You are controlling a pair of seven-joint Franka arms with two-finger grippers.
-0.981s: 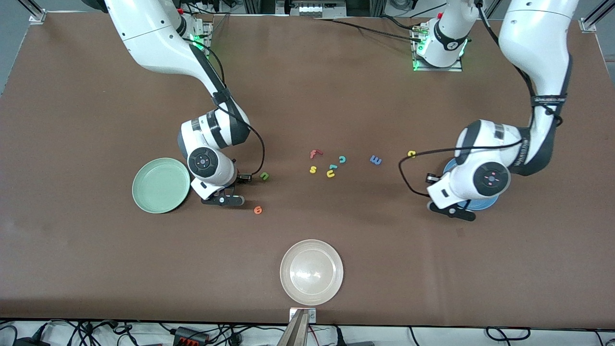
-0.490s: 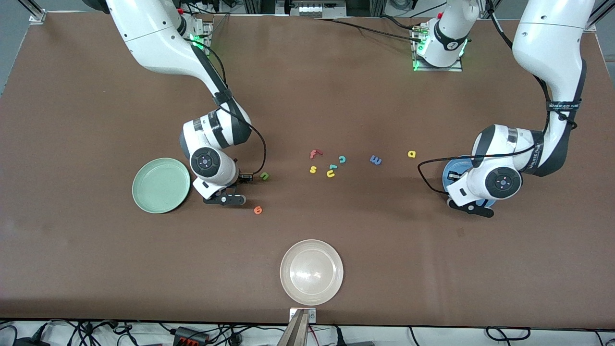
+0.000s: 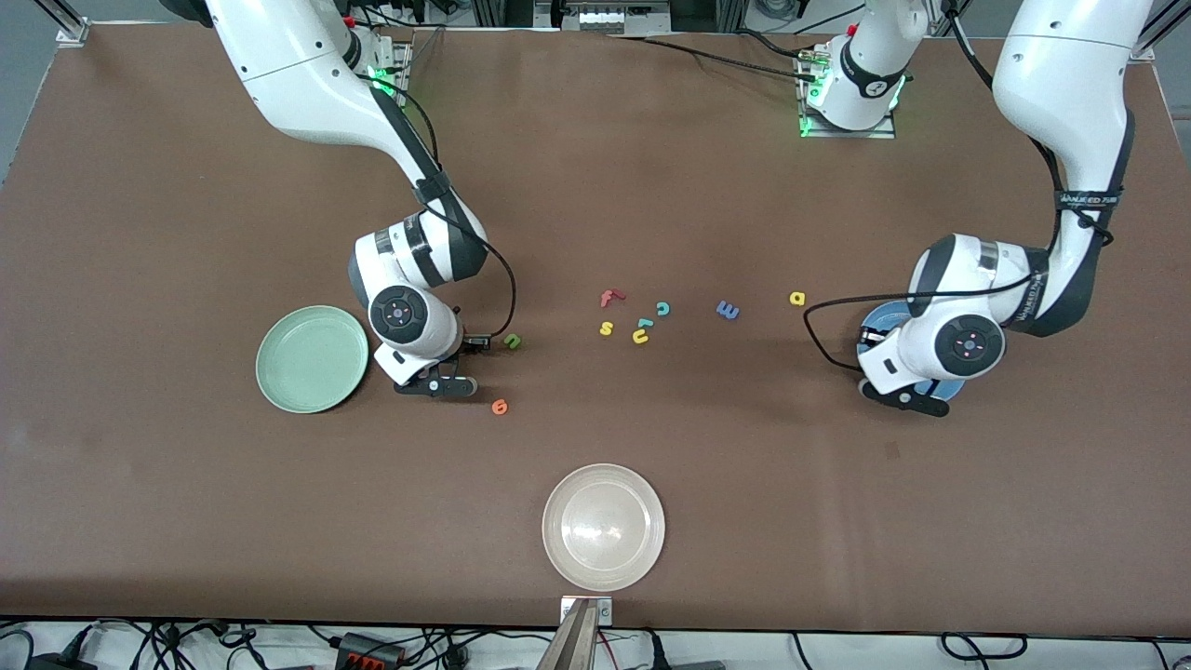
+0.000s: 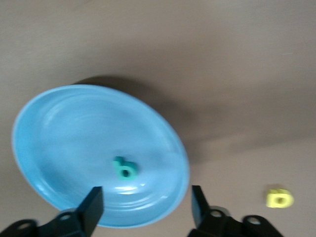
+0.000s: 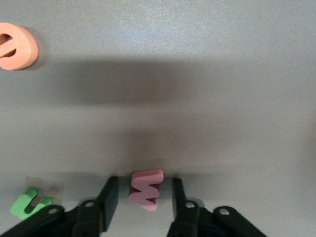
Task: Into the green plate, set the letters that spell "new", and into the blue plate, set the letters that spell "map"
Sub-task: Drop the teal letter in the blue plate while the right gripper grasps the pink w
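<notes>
My left gripper (image 4: 146, 207) hangs open over the blue plate (image 4: 74, 133), which shows only as a sliver (image 3: 879, 321) under the wrist in the front view. The teal "p" (image 4: 124, 168) lies in that plate. The yellow "a" (image 3: 796, 299) and blue "m" (image 3: 728, 310) lie on the table toward the middle. My right gripper (image 5: 143, 202) is down at the table beside the green plate (image 3: 312, 358), open, its fingers on either side of the pink "w" (image 5: 146, 189) with small gaps. The green "n" (image 3: 512, 341) and orange "e" (image 3: 500, 406) lie close by.
A whitish-beige plate (image 3: 603, 527) sits near the table's front edge. A cluster of spare letters lies mid-table: red "f" (image 3: 609, 298), yellow "s" (image 3: 607, 328), teal "c" (image 3: 662, 308), yellow "u" (image 3: 640, 337).
My left gripper moved over the blue plate, opened and let the teal "p" go into it. My right gripper's fingers have narrowed around the "w".
</notes>
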